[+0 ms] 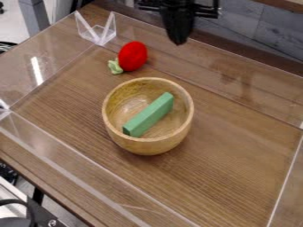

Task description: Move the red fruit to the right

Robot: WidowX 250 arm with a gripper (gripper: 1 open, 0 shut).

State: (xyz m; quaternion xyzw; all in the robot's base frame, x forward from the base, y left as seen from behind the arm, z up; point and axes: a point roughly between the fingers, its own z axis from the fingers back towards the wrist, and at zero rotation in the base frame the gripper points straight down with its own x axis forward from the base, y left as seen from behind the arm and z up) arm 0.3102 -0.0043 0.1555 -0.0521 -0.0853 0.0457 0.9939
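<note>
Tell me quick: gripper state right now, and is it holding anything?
Gripper: shut, holding nothing; the red fruit lies on the table to its left in the picture, apart from it.

The black robot gripper (178,37) hangs at the frame's top centre, pointing steeply down, jaws closed together.

The arm above the claw (178,37) is cut off by the top edge.
</note>
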